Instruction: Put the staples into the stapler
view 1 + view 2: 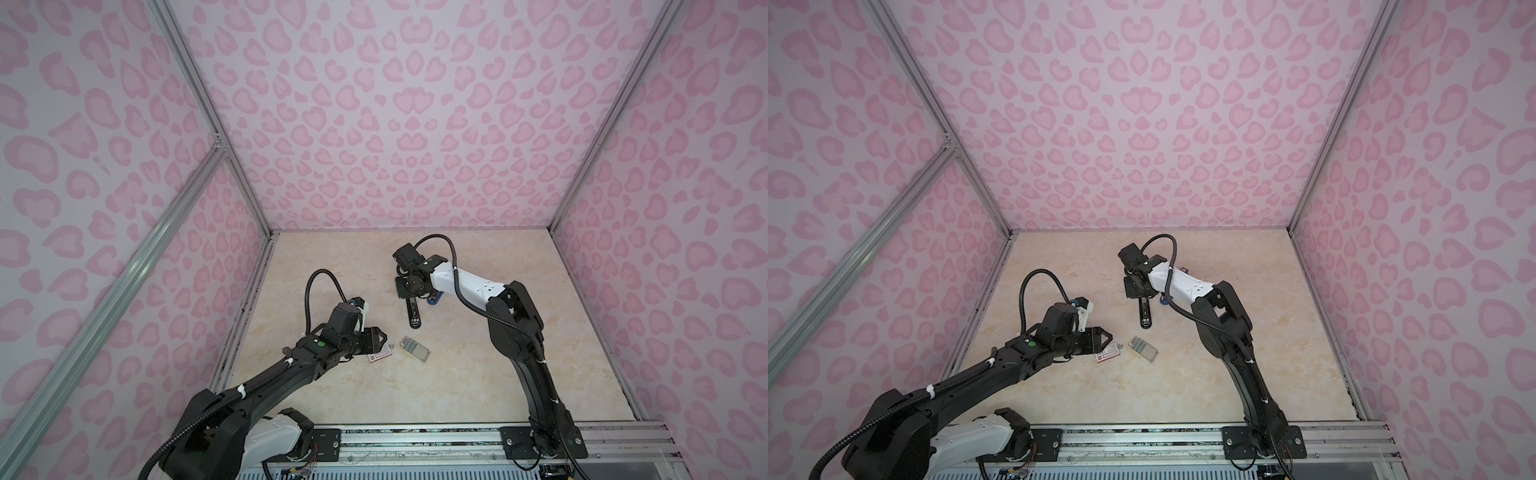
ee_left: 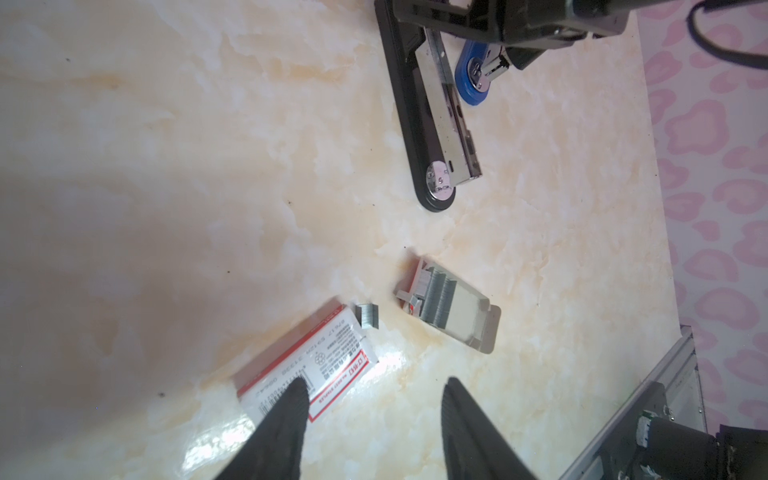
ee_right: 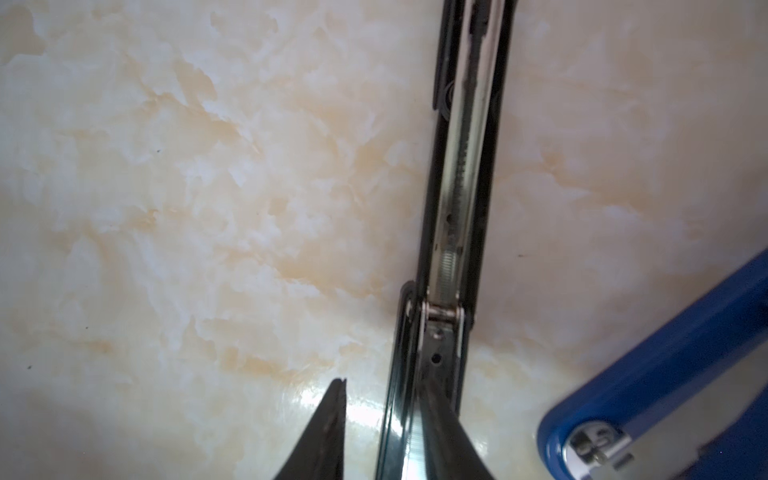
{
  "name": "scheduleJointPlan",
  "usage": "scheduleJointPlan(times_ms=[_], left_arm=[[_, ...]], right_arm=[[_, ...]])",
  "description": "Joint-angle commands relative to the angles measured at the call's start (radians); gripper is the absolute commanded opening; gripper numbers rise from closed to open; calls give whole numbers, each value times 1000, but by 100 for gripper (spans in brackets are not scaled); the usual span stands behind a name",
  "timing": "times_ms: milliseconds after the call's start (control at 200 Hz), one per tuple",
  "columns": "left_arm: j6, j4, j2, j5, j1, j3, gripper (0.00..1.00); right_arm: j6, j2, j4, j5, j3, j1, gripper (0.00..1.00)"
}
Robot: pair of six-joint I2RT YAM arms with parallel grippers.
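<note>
The stapler [image 1: 412, 313] [image 1: 1144, 313] lies opened flat, black base and bare metal magazine [image 2: 446, 124] [image 3: 461, 166] facing up, a separate blue stapler beside it. My right gripper [image 3: 386, 388] [image 1: 411, 296] is open at its hinge end. One finger lies over the magazine's rear; the other finger [image 3: 336, 399] stands apart beside the base. The staples [image 2: 436, 297] [image 1: 409, 344] sit in a grey tray [image 2: 478, 328], with a small loose block [image 2: 368, 316] nearby. My left gripper [image 2: 372, 395] [image 1: 384, 338] hangs open and empty over the white box sleeve [image 2: 328, 361].
Pink patterned walls close in the marble tabletop [image 1: 478, 374] on three sides. A metal rail [image 1: 415, 440] with both arm bases runs along the front edge.
</note>
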Motion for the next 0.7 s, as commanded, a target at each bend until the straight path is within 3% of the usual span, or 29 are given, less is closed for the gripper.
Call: scheduleJointPlan(times_ms=[0, 240, 695], left_arm=[[-1, -3, 2, -7, 0, 3, 55], [-1, -2, 6, -8, 0, 2, 55], [-3, 4, 2, -4, 0, -4, 55]], right_arm=[[-3, 34, -17, 5, 3, -6, 33], [5, 18, 8, -7, -60, 1, 31], [33, -151, 72, -26, -268, 35, 30]])
